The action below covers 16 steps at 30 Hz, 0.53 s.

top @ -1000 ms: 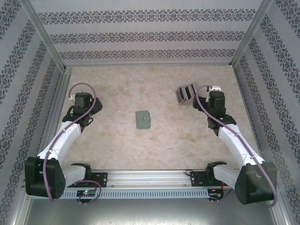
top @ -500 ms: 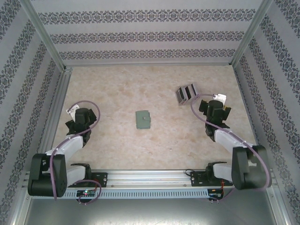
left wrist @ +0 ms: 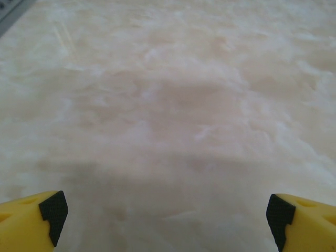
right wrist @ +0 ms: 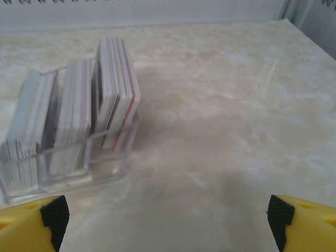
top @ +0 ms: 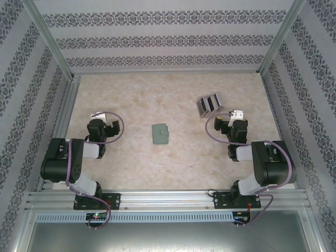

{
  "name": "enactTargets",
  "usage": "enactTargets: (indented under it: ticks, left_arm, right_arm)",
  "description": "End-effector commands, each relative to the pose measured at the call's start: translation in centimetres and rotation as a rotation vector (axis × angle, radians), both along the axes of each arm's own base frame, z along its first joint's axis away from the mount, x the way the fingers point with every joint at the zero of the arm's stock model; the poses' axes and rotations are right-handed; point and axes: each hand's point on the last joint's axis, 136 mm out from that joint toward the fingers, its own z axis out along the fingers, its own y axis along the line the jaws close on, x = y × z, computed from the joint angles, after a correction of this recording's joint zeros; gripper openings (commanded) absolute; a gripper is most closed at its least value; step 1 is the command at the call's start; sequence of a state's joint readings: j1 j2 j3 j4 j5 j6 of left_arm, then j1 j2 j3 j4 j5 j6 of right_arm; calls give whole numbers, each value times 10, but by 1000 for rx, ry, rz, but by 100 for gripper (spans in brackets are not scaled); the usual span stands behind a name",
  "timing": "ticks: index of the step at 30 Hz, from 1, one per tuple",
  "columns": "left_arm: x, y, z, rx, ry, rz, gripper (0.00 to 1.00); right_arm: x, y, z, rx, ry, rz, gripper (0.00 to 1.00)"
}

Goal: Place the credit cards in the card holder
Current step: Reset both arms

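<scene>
Flagging risks, biggest item down: table [top: 131, 163] is smooth marble-look, so anything light will likely slide rather than resist a push. Both arms sit tucked low near their bases. Left gripper [left wrist: 165, 216] is spread wide with nothing between the fingers, bare table ahead. Right gripper [right wrist: 167, 216] is likewise wide and empty, facing the rack [right wrist: 68, 170], which stands near it on the far right of the table. The rack looks like clear, light plastic; a sideways nudge or a crooked pull could drag or tip it and spill the stacks. Wallet [top: 160, 134] lies flat mid-table between the arms, well apart from the rack, and looks folded shut. Judgement: nothing is loaded yet. It's thin and flat, so fingers may scrape the table or shove it away instead of opening it; one arm probably has to pin it while the other feeds. Cards [right wrist: 118, 89] stand edge-up in three packed stacks in the rack slots. With stacks that tight, a pinch is likely to grab several at once, or slip off a thin edge and drop one flat, where it's hard to lift.
</scene>
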<state>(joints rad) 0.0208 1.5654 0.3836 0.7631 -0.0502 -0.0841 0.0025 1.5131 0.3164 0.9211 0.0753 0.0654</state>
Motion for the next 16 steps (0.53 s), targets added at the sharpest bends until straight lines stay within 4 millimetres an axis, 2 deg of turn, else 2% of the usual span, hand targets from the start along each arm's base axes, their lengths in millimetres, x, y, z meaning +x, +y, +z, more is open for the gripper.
enactTargets:
  ticks: [1, 16]
  left_arm:
    - [18, -15, 28, 26, -92, -104, 99]
    - [19, -19, 28, 32, -88, -127, 99]
  right_arm:
    - [16, 8, 23, -10, -53, 49, 98]
    - [18, 12, 22, -21, -42, 67, 98]
